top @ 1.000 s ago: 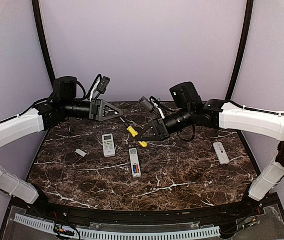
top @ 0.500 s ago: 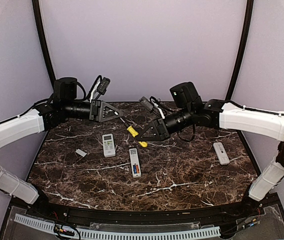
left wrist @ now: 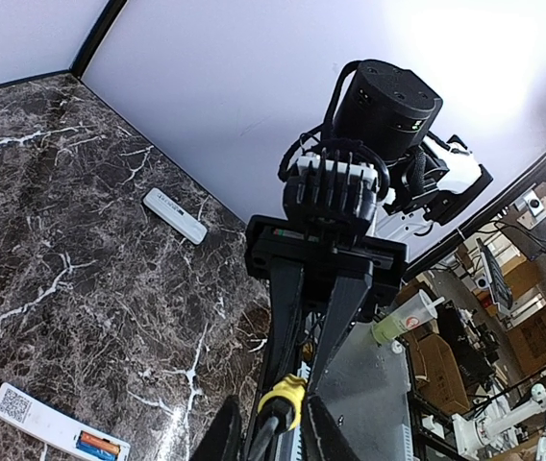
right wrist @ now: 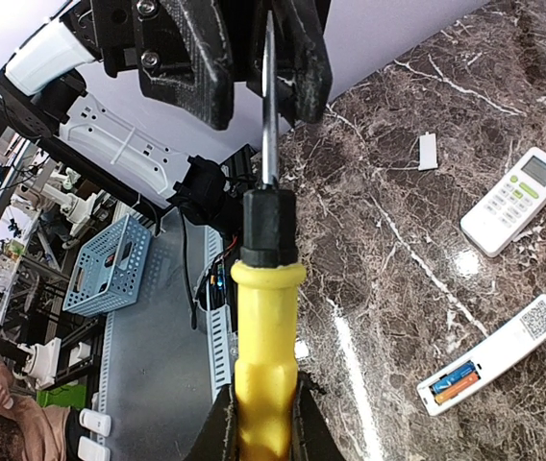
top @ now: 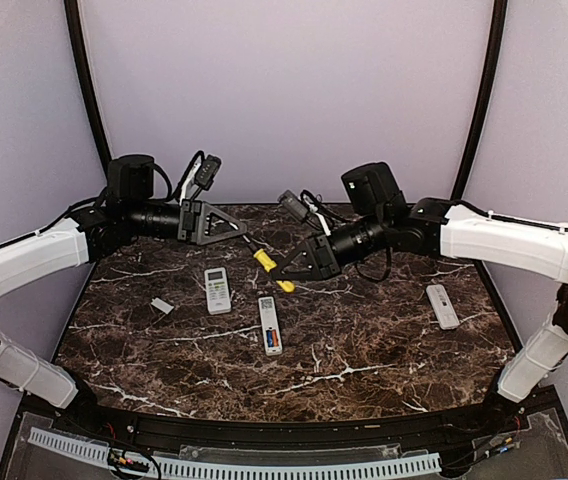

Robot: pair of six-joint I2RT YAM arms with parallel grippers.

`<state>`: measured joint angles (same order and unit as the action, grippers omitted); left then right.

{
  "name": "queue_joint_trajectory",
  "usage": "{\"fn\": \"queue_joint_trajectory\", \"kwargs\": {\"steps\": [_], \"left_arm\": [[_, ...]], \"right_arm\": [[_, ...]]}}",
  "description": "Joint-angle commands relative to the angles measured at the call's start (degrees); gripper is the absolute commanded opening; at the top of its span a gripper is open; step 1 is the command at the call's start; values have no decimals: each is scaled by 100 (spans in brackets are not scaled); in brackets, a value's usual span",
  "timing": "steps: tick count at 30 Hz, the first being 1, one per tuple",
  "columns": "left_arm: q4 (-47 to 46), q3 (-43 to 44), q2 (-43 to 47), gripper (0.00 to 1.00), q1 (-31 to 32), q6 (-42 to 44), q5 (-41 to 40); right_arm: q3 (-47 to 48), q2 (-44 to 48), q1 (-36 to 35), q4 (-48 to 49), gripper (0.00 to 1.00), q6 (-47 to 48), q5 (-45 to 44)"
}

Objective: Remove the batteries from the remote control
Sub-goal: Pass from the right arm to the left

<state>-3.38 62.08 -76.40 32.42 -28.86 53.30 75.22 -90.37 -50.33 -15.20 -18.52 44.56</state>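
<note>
While batteries lie side by side along open remote, long axes near-far on worktop: right claw clamped on yellow screwdriver handle; left claw flanks shaft, grip unclear.

Glossy marble table, plastic remote

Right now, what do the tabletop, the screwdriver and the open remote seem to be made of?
Tabletop: polished dark marble or a marble-look laminate; white veins, bright glare.
Screwdriver: yellow handle probably plastic, matte; thin shaft probably steel, grey sheen.
Open remote: white casing, likely smooth plastic with a slight gloss.
</note>
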Motion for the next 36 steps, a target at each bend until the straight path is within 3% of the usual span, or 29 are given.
{"fn": "queue_joint_trajectory", "kwargs": {"steps": [1, 8, 15, 19, 22, 28, 31, 36], "left_arm": [[-118, -77, 73, 21, 18, -3, 159], [-156, -88, 93, 14, 18, -27, 188], [-189, -105, 112, 0, 18, -56, 202], [-233, -113, 142, 0, 17, -92, 193], [-319, -138, 222, 0, 18, -202, 102], [-760, -261, 469, 0, 10, -624, -544], [-1417, -440, 644, 0, -5, -1063, -937], [-2546, -848, 859, 0, -25, -1641, -1329]], "right_arm": [[21, 182, -39, 268, 0, 7, -26], [-23, 186, -38, 309, 0, -11, -50], [-131, 253, 29, 431, 0, -61, -160], [-244, 336, 97, 544, 2, -118, -227], [-347, 398, 151, 693, 17, -195, -256], [-727, 751, 231, 1379, 68, -575, -633], [-1163, 1024, 234, 2213, 80, -1055, -1159], [-2028, 1418, 148, 3698, 83, -2057, -2134]]}}
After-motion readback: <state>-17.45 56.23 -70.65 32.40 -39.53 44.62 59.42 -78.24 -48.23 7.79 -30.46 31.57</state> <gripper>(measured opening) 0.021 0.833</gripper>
